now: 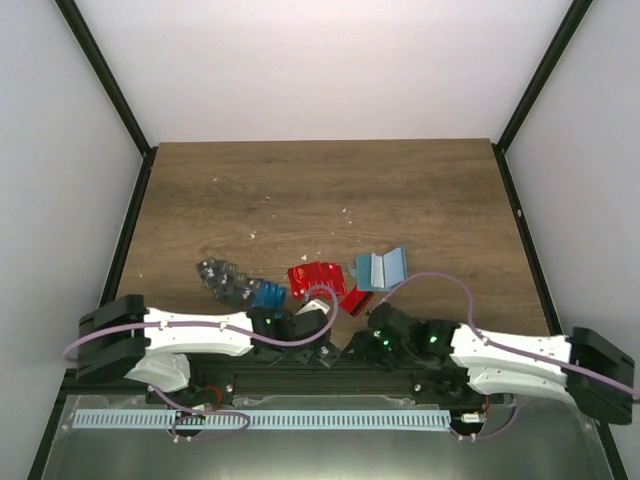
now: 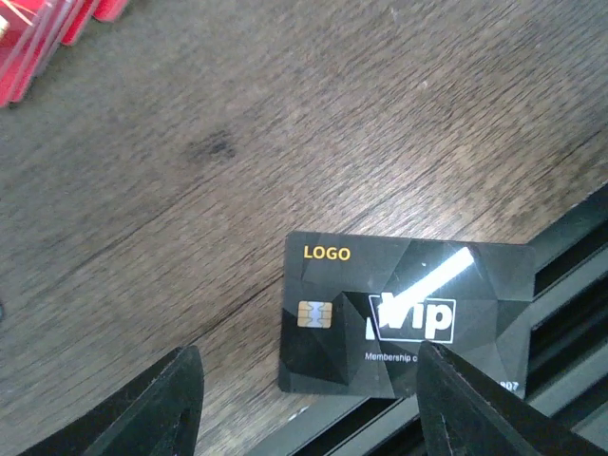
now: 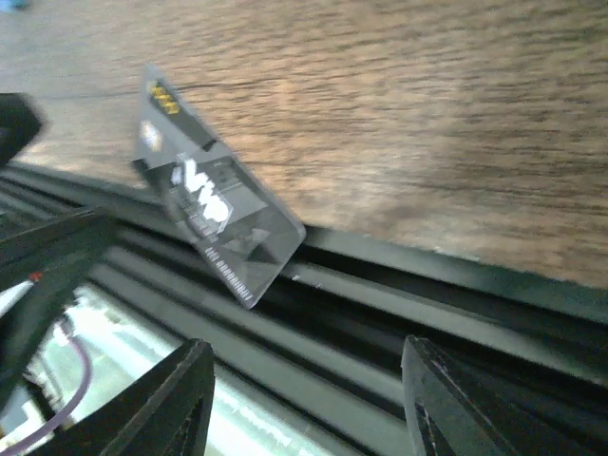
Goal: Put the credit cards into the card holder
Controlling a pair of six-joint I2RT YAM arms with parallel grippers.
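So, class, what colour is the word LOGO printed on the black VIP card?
Golden orange lettering on the black VIP card; it shows best in the left wrist view.

The top camera sits high up behind the arms [image 1: 200,340] and looks down on the whole table [image 1: 300,190]. It is a long way off, so the red cards [image 1: 318,277] look tiny.

The left wrist camera looks down past its own two fingers [image 2: 161,408]. It is very close to the wood by the near edge, and a black card [image 2: 408,313] fills much of its view.

The right wrist camera is close too, but tilted, and looks along the near rail [image 3: 427,294]. Both wrist views share the same black card [image 3: 214,223] and that rail. In the top view this spot is in the near middle, where the arms meet.
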